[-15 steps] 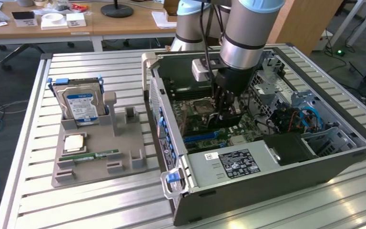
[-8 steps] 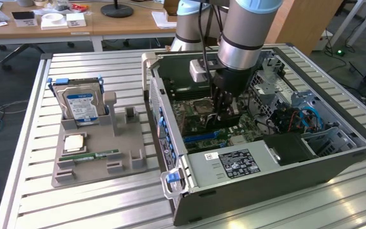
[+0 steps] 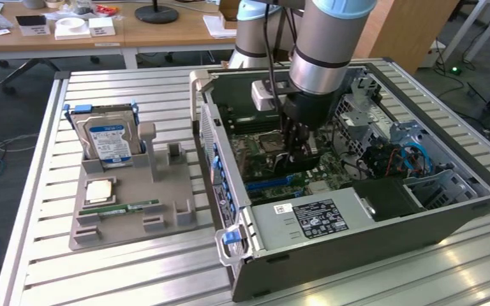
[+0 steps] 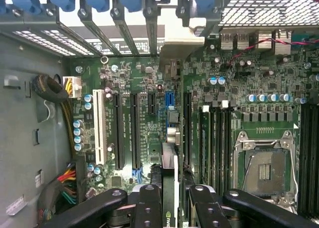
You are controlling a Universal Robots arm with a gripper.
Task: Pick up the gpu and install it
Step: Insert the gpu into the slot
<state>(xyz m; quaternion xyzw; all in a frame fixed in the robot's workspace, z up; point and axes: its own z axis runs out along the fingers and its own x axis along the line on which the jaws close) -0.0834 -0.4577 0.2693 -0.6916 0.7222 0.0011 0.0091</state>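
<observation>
Gripper (image 4: 174, 200) clamped narrow on the gpu (image 4: 169, 163), card held edge-on over the motherboard (image 4: 149, 78) inside the open case (image 3: 356, 226), parallel to the long black slots (image 4: 118, 133), likely for square seating. Green mark (image 4: 168, 221) on card edge, too small to read. Power supply label (image 3: 313, 215) and blue label of the hard drive (image 3: 109, 141), out on the bench (image 3: 126, 274), both illegible.

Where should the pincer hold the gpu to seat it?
By its upper long edge, from straight above, clamping its two flat faces. The gpu stands on edge, thin, over the motherboard; the pincer grips it that way, which likely leaves the lower edge free for a slot.
</observation>
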